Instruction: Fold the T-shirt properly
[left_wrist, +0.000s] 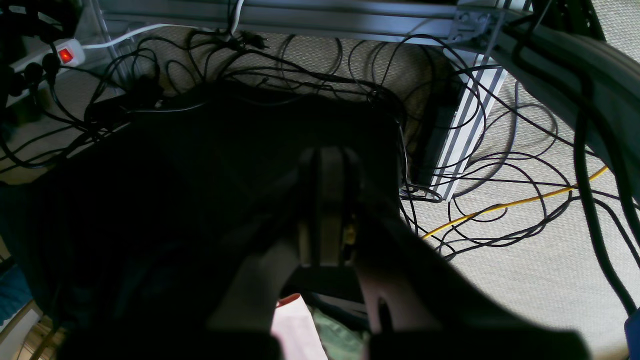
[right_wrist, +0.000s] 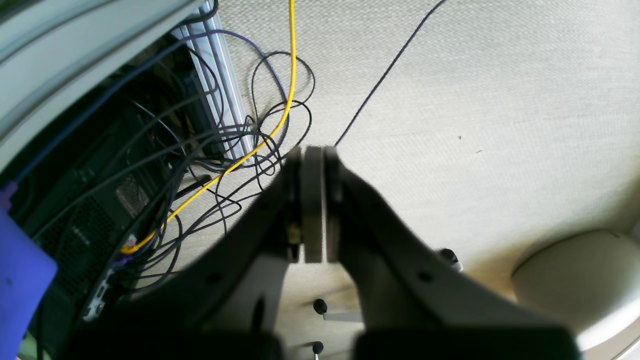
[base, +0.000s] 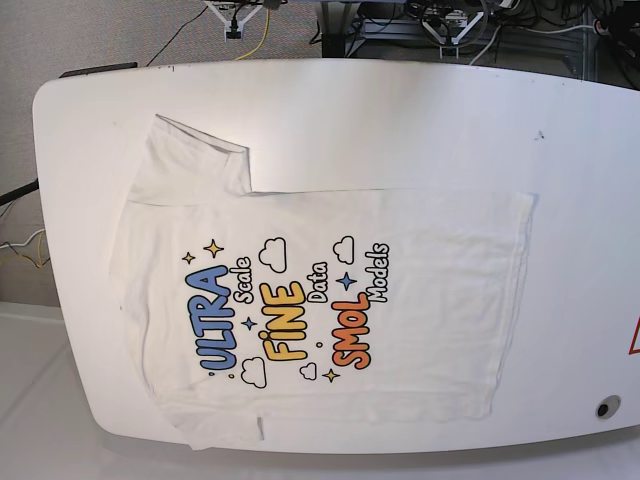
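T-shirt flat on table, both claws closed

One T-shirt (base: 320, 290) lies print-up on the white table (base: 420, 120), long axis left to right, hem pointing right, collar left. Left gripper (left_wrist: 325, 200) and right gripper (right_wrist: 312, 200), two in all, are fully closed and hold nothing, above floor cables (left_wrist: 500, 165).

Base view looks down on most of the bench (base: 400, 100). Both wrist views face the floor (right_wrist: 475, 100) close over their pincers, sharing the yellow cable (left_wrist: 510, 204) there.
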